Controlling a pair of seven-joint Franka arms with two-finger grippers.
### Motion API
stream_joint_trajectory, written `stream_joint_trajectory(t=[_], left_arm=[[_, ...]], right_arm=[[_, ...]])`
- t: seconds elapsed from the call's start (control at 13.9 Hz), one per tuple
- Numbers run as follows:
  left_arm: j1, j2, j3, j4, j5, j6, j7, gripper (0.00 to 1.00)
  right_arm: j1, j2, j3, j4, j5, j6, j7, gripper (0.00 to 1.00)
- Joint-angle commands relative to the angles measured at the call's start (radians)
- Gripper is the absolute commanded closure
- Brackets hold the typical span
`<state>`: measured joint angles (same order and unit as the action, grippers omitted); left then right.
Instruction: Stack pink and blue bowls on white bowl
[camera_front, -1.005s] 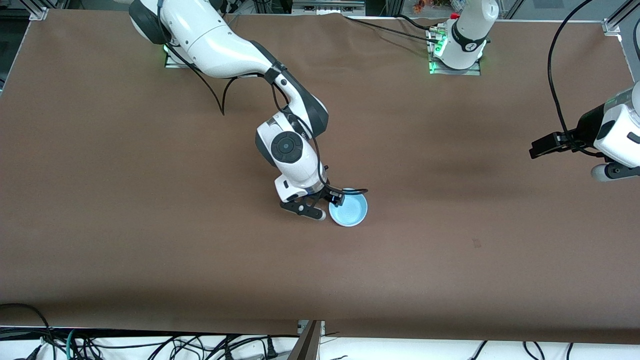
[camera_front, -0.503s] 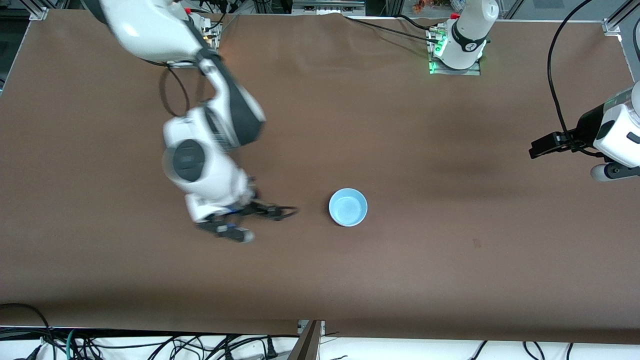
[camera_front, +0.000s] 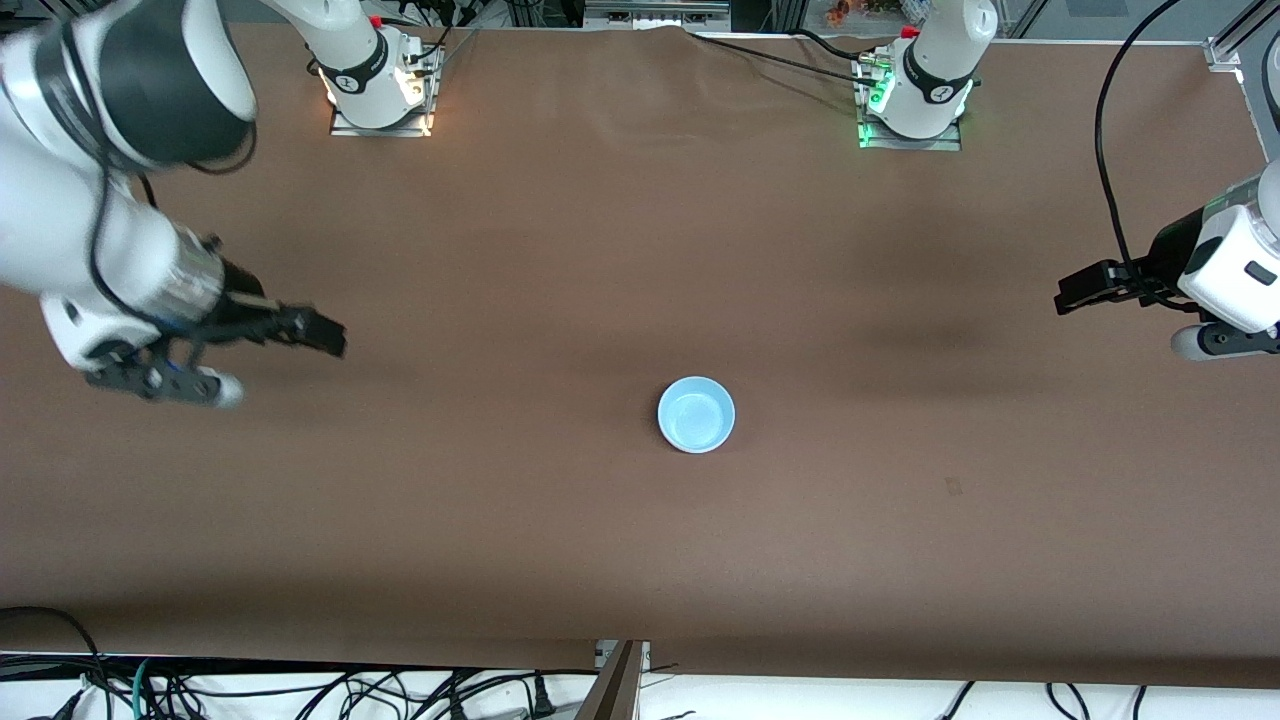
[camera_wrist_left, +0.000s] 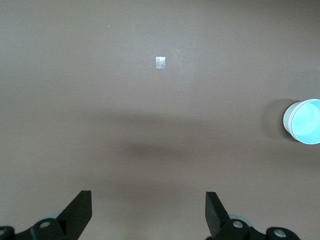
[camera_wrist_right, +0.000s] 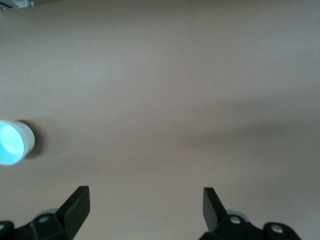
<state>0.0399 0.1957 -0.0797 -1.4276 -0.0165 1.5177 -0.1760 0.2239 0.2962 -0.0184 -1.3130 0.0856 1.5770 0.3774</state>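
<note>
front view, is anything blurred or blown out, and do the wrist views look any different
Front view: the right arm and right gripper are smeared by motion blur; the blue bowl is sharp. Left wrist view: the bowl glows overexposed, and a soft shadow band crosses the table. Right wrist view: hazy and washed out.

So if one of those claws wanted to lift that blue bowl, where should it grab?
Probably the rim. The blue bowl sits upright, mouth up, with bare table all round, so come straight down, one finger inside the thin wall and one outside.
</note>
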Motion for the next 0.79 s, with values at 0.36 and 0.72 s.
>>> stream_joint_trajectory(t=[0.36, 0.72], left_arm=[[-0.009, 0.016, 0.005, 0.036, 0.012, -0.025, 0.016, 0.0], [0.005, 0.014, 0.005, 0.036, 0.009, -0.025, 0.007, 0.0]], right_arm=[[0.012, -0.193, -0.104, -0.219, -0.021, 0.008, -0.107, 0.0], [0.015, -0.192, -0.106, -0.219, -0.041, 0.005, -0.104, 0.0]])
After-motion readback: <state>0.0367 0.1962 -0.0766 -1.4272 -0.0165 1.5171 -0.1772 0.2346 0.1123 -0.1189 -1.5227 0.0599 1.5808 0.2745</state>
